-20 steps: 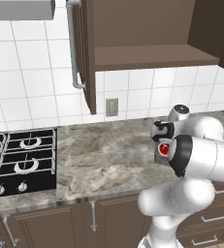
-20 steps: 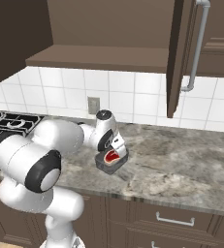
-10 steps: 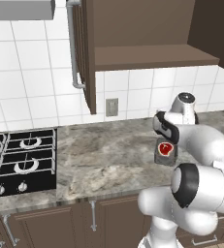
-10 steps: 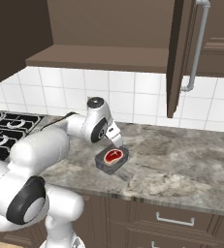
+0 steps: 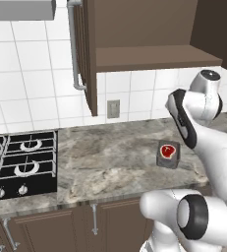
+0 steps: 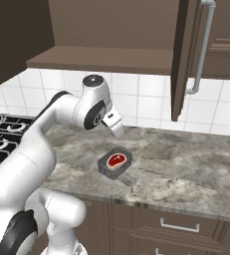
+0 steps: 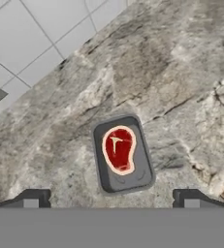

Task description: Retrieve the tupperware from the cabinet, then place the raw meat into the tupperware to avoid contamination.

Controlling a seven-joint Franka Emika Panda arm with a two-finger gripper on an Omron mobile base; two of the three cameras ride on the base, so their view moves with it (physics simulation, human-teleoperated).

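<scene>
Raw meat (image 7: 119,149): deep red, pale tan fatty rim, small pale mark near one end. Tupperware (image 7: 123,154): dark grey, plain. Table (image 5: 110,157): marbled grey-brown stone, lighter cream veins. Wall tiles (image 5: 21,83): white, thin grey grout grid. Outlet (image 5: 113,109): grey. Cabinet (image 6: 116,30): dark brown wood, silver bar handle (image 6: 202,47). Lower cabinets (image 6: 176,229): brown, short silver handles. Stove (image 5: 19,165), left: black, silver burner rings and knobs. Arm (image 6: 61,119): white, dark joints. Pincer (image 7: 111,198) tips: dark.

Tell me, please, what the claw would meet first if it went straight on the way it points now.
Probably the raw meat lying in the tupperware: both sit ahead of the open claw in the hand view, though depth is unclear.
</scene>
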